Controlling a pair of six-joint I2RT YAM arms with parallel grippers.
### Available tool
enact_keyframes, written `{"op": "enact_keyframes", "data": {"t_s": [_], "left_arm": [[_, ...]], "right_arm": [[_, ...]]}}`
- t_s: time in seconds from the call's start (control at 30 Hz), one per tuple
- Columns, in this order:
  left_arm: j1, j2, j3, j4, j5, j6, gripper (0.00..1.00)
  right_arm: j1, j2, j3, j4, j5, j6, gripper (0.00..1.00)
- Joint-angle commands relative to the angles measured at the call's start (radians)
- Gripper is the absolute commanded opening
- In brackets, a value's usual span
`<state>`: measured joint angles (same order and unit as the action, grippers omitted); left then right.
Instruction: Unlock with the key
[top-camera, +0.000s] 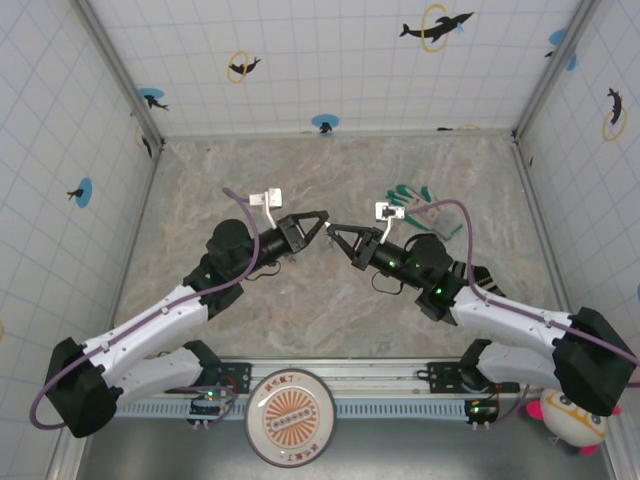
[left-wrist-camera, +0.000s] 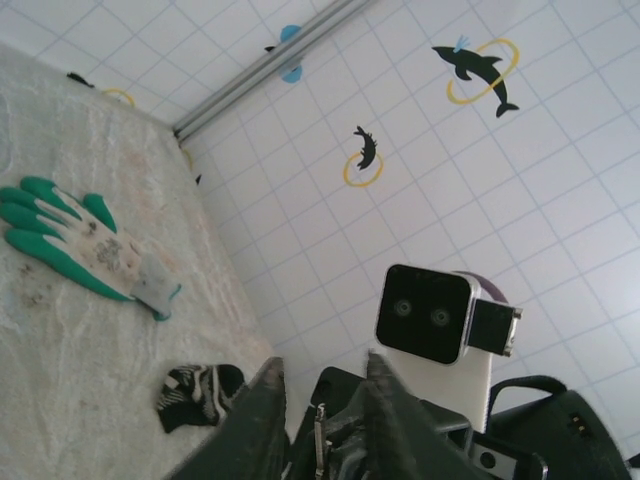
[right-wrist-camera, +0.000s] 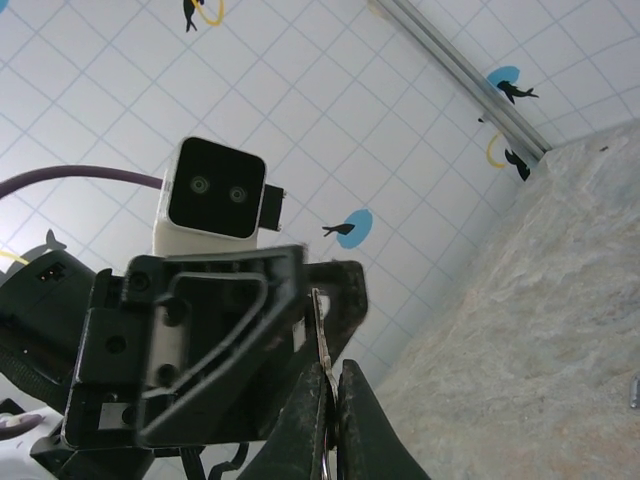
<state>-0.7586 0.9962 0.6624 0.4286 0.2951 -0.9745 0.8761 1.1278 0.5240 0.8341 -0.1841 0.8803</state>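
The two arms meet tip to tip over the table (top-camera: 300, 310), left of the glove (top-camera: 422, 205) and a little nearer the bases than it. The right gripper (right-wrist-camera: 333, 372) has its fingers pressed together on the key (right-wrist-camera: 321, 335), a thin silvery strip standing up out of the pinch. The key's free end reaches into the left gripper (left-wrist-camera: 323, 362), whose fingers stand apart with the strip in the gap between them. Whether either finger touches it cannot be told. The glove lies flat on the table, well apart from the key. A small dark striped cloth (left-wrist-camera: 200, 392) lies near the glove's cuff.
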Motion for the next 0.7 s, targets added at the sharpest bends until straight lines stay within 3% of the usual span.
{"op": "enact_keyframes", "data": {"t_s": [0.0, 0.1, 0.4, 0.67], "left_arm": [[-0.005, -0.030, 0.004, -0.011, 0.021, 0.014, 0.34], [0.014, -0.031, 0.034, -0.066, 0.080, 0.039, 0.41], [0.036, 0.029, 0.117, -0.176, 0.284, 0.101, 0.41], [0.036, 0.038, 0.121, -0.155, 0.310, 0.100, 0.26]], "right_arm": [[-0.011, -0.027, 0.035, -0.021, -0.043, -0.029, 0.00], [-0.025, -0.047, 0.041, -0.083, -0.071, -0.052, 0.00], [-0.057, -0.109, 0.051, -0.168, -0.178, -0.086, 0.00], [-0.066, -0.117, 0.060, -0.193, -0.216, -0.087, 0.00]]}}
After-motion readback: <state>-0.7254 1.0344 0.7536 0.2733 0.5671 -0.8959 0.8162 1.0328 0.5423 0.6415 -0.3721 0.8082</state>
